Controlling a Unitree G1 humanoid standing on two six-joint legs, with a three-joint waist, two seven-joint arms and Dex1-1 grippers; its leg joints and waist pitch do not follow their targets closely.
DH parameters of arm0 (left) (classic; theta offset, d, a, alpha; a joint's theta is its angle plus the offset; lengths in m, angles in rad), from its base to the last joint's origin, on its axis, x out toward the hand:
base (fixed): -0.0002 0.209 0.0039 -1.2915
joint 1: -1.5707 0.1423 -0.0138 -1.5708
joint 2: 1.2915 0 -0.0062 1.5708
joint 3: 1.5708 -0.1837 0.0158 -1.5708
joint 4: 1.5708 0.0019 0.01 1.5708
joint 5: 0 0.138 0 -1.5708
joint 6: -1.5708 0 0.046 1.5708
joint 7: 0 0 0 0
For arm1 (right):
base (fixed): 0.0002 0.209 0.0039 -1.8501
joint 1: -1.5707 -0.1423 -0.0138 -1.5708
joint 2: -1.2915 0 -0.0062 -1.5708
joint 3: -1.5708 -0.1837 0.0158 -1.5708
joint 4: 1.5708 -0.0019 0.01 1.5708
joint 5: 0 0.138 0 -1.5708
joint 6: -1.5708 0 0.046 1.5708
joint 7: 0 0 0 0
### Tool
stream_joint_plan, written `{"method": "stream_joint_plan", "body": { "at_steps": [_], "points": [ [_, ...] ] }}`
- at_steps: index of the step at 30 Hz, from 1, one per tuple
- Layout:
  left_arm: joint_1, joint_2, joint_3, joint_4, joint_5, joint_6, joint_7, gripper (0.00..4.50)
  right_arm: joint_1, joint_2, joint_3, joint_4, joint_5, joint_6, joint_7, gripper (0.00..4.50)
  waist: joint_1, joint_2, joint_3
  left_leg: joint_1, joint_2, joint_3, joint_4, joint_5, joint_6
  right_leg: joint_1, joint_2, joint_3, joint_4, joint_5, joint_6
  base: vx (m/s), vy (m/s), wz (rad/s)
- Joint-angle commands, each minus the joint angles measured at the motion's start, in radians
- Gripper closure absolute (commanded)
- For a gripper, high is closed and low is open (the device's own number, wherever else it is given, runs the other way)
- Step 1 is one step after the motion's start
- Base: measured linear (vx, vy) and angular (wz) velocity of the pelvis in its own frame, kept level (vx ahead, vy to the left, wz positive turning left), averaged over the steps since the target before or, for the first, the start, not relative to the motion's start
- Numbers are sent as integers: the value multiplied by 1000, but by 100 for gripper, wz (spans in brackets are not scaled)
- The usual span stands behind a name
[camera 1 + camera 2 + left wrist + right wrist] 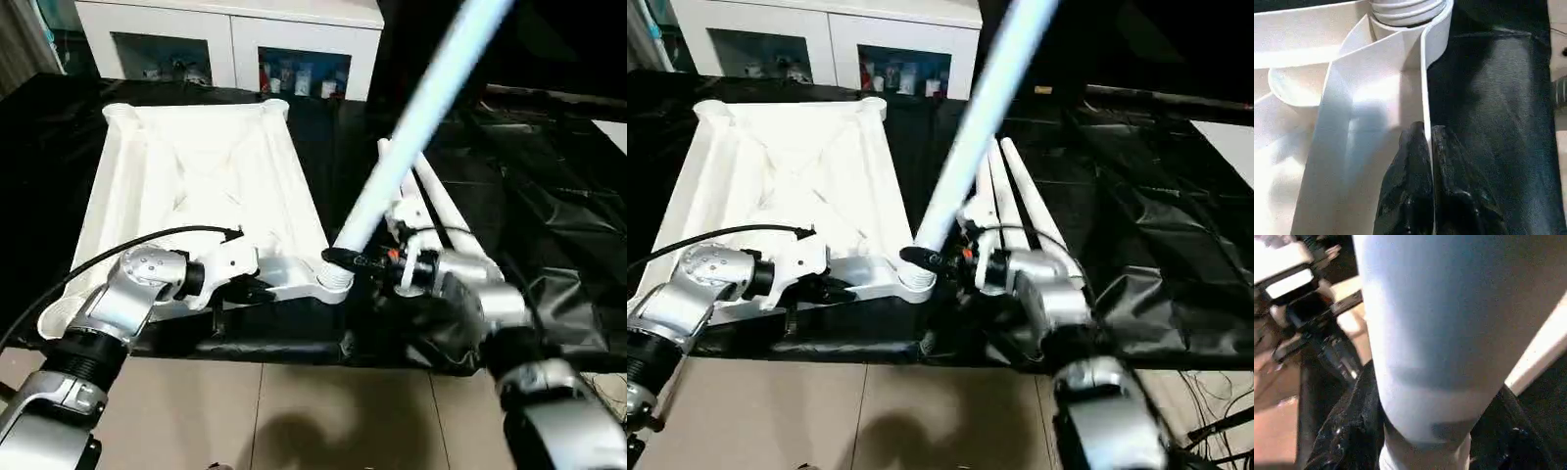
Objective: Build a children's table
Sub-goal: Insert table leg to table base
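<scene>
Table top (196,166), white plastic, lies upside down on the black-sheeted worktop (549,196), ribbed underside up, long axis running away from the robot. Round sockets at the far corners; near right corner socket (336,281) sits at the worktop's front edge.

One white tapered leg (411,127) stands tilted in that near right socket, leaning up and to the right, out past the top of the head views. Right gripper (343,259) jaws clamped around the leg's lower end, just above the socket; right wrist view shows black fingers (1347,431) on either side of the tube.

Left gripper (257,289) jaws pinched on the top's near rim wall (1425,98), left of the socket; one finger (1405,196) inside the wall, the other outside.

Spare legs (1019,196) lie side by side on the sheet, just right of the top.

White glass-door cabinet (235,39) behind the worktop. Tiled floor (323,411) in front.
</scene>
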Motion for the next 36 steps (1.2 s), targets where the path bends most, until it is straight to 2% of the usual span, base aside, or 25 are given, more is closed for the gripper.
{"method": "stream_joint_plan", "body": {
  "at_steps": [1,6,16,20,25,31,33,36],
  "points": [
    [-21,-2,-17,3,6,-20,-8,450,5,-5,40,33,-36,19,41,262,6,9,-67,3,27,2,-52,-29,97,58,-75,52,-52,159,-284,0,0,0],
    [-38,-7,-29,16,18,-19,-12,450,-44,-9,82,80,-75,8,86,262,10,7,-65,5,29,2,-54,-62,81,54,-76,51,-56,96,-281,0,0,0],
    [-55,-21,-36,34,40,-16,7,450,-79,13,101,118,-95,-6,110,262,13,4,-61,6,31,1,-57,-104,51,50,-79,53,-62,10,-261,0,0,0],
    [-57,-22,-37,39,38,-18,6,450,-86,18,74,182,-101,-28,57,262,14,7,-64,7,30,1,-56,-80,52,50,-77,54,-57,69,-271,0,0,0],
    [-52,-16,-38,37,40,-19,-6,450,-102,1,47,227,-98,-45,21,262,14,8,-64,8,31,1,-58,-105,41,51,-77,53,-59,58,-272,0,0,0],
    [-49,-13,-38,36,44,-20,-13,450,-123,-27,63,226,-107,-11,88,262,16,8,-67,5,31,1,-55,-87,52,54,-75,51,-54,97,-278,0,0,0],
    [-50,-13,-40,37,44,-19,-14,450,-122,-35,83,239,-131,-12,110,262,17,6,-66,5,30,2,-55,-94,56,54,-75,51,-55,88,-279,0,0,0],
    [-51,-12,-41,38,45,-19,-14,450,-124,-36,85,249,-138,-15,108,262,17,8,-64,6,32,1,-57,-112,47,52,-78,51,-60,46,-276,0,0,0]
  ]
}}
